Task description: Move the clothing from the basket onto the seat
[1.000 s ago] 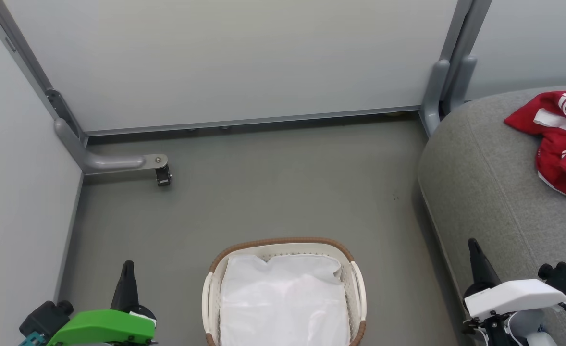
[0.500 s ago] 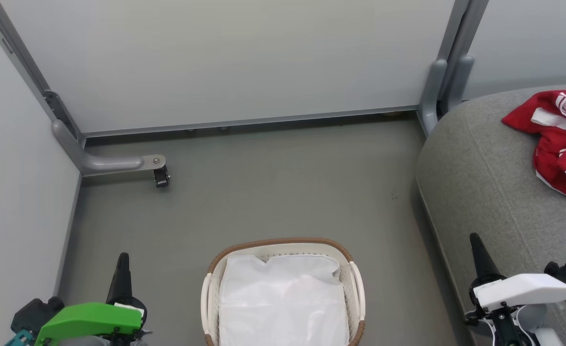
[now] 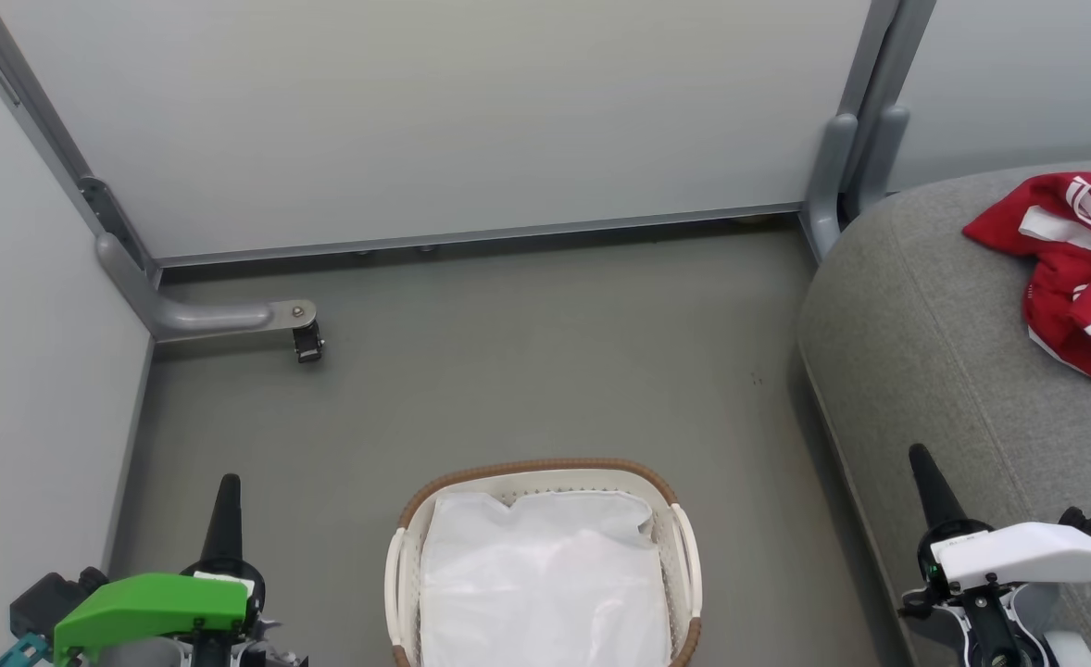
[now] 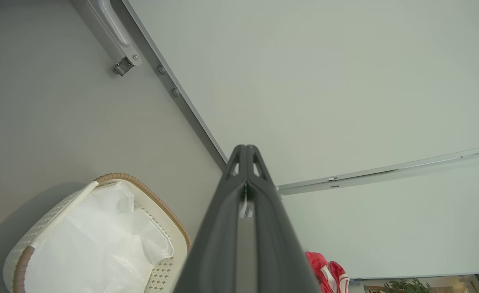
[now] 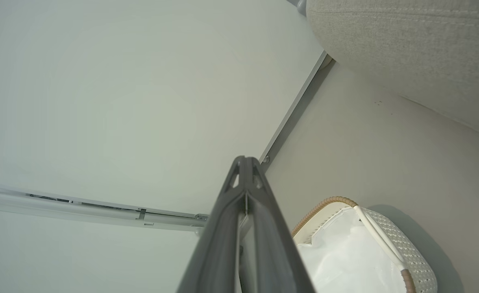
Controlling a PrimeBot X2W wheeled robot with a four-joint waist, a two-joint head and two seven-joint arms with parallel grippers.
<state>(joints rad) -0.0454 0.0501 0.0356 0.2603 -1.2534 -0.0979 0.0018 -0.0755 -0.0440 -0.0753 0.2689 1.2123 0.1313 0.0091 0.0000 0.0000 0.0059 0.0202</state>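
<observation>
Red clothing (image 3: 1075, 278) is lying crumpled on the grey seat (image 3: 925, 324), off to my right. The basket (image 3: 536, 466) sits on the floor (image 3: 508, 371) between my arms, white liner (image 3: 545, 584) inside. My left pincer (image 4: 245, 154) and right pincer (image 5: 245, 162) are both pinched together, holding nothing.

Left pincer (image 3: 228, 484) drifted left in head view, body rising away from bottom edge; right pincer (image 3: 921, 456) rose too, drifting right.
</observation>
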